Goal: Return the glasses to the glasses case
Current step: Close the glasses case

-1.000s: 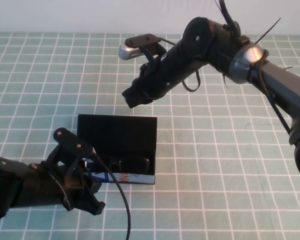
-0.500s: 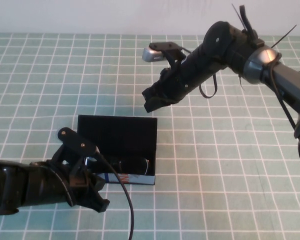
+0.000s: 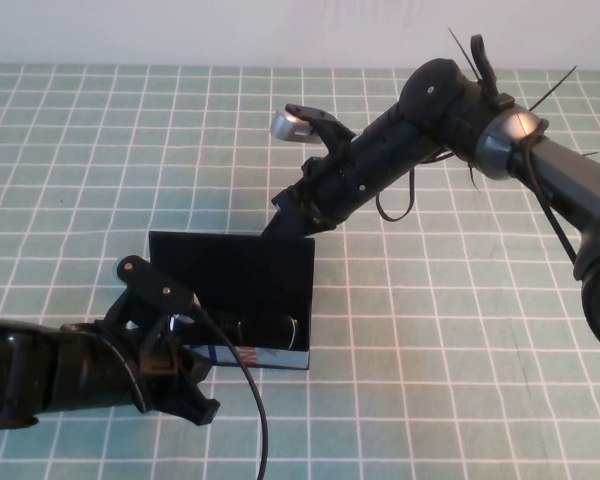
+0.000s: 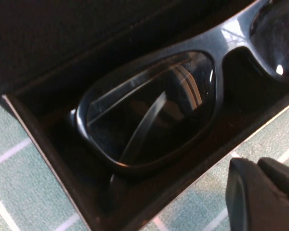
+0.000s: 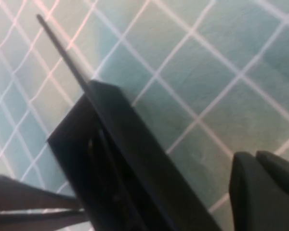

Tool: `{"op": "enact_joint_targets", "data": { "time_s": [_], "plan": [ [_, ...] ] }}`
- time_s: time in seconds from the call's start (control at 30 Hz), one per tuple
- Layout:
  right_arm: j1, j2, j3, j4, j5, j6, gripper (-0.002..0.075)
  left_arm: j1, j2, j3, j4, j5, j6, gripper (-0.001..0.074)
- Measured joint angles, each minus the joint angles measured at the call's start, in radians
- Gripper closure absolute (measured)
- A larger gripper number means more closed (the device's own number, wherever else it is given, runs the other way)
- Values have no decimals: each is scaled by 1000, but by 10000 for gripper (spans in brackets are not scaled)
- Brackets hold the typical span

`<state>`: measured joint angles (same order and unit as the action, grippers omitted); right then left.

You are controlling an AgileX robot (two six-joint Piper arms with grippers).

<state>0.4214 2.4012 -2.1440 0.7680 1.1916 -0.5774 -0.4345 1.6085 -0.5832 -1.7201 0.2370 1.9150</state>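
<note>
Already the glasses [image 4: 149,110] lie inside the case [image 3: 270,335], which sits open on the green gridded mat [image 3: 100,150]. In the left wrist view one lens and the folded arm behind it rest low in the black tray, the frame running along the front wall, fully within it as far as that view shows. So the placing looks done; what seems left is to close the lid [image 3: 230,262], which stands raised behind the tray, its black inner face toward the camera.

The right gripper [image 3: 292,218] is at the lid's upper edge near its right corner, coming from behind. From the high view it appears to touch or nearly touch that edge, but I cannot say which. Its wrist view shows the case and the thin lid edge below, with two dark fingertips together in the corner; its jaws are closed, and they hold nothing visible.

The left gripper [image 3: 185,385] is just in front of the case at its left front corner, close to the printed front. Two dark fingertips [image 4: 260,197], closed together, show in its wrist view, beside the front wall and clear of the glasses.
</note>
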Motion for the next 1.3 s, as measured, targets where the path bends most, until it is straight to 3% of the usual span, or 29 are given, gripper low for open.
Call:
{"op": "enact_joint_targets", "data": {
  "time_s": [0.3,0.63,0.9,1.3],
  "plan": [
    [5,0,0,82,19,-57,737,0,0,0,-3,0,0,734],
    [97,0,0,89,19,-28,737,0,0,0,-3,0,0,733],
    [158,-6,5,21,21,-3,737,0,0,0,-5,-2,0,733],
    [161,-27,78,-41,19,-9,737,0,0,0,-5,-2,0,733]
  ]
}}
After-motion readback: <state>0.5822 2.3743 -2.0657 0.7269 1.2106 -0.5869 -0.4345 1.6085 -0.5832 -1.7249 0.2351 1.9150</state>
